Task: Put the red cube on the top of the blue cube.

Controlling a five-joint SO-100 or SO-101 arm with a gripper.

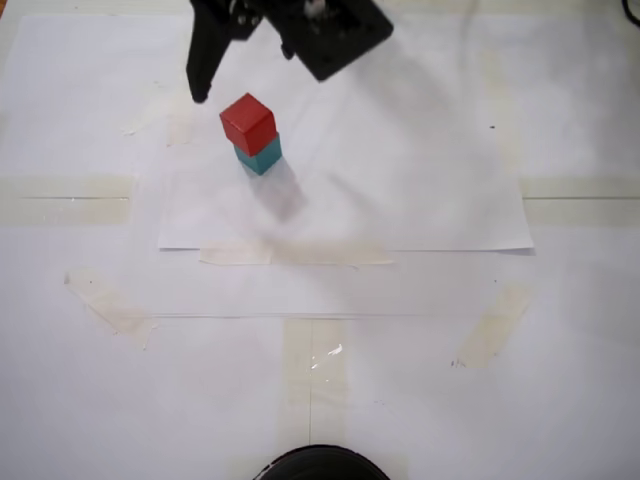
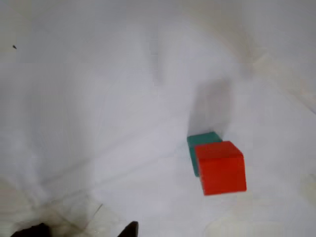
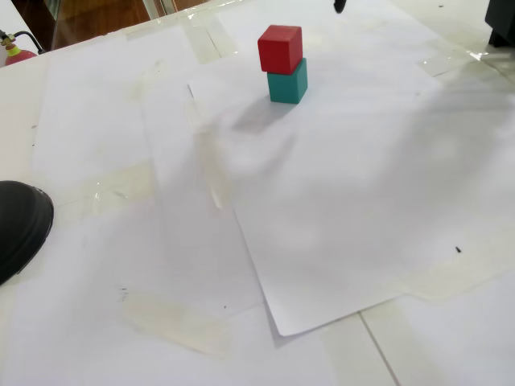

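Observation:
The red cube [image 1: 247, 122] sits on top of the blue cube [image 1: 261, 155], which is teal, on the white paper. The stack shows in all views: red cube [image 3: 280, 48] on blue cube [image 3: 287, 84], and red cube [image 2: 220, 168] covering most of the blue cube [image 2: 200, 143] in the wrist view. My gripper [image 1: 245, 62] hangs above and behind the stack, apart from it. In the wrist view the gripper [image 2: 81, 232] shows only two dark tips at the bottom edge, spread apart with nothing between them. One fingertip [image 3: 339, 6] shows at the top edge of a fixed view.
White paper sheets [image 1: 400, 200] are taped to the table with clear tape [image 1: 300, 255]. A black rounded object [image 1: 320, 466] sits at the near edge; it also shows at the left in a fixed view [image 3: 20, 225]. A dark part [image 3: 503, 24] is at that view's top right.

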